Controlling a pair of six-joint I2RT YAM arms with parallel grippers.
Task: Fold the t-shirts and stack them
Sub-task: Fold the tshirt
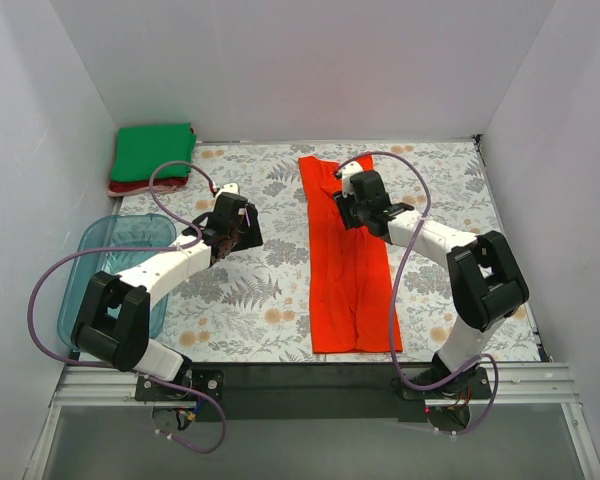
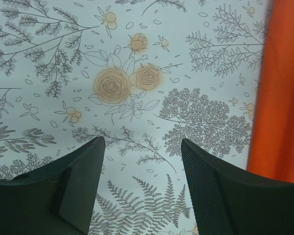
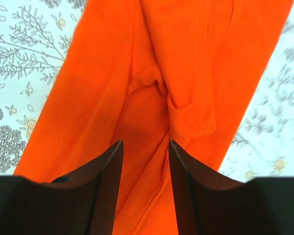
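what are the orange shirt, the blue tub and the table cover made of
Orange shirt: soft matte cloth, perhaps a cotton knit; it lies limp, with creases and folds.
Blue tub: probably clear, slightly glossy plastic; its tinted walls are see-through and the rim holds its shape.
Table cover: a flat, matte sheet printed with flowers; whether it is paper, vinyl or cloth, I cannot tell.

No legible text, labels, brands, numbers or signs in any of the three views.
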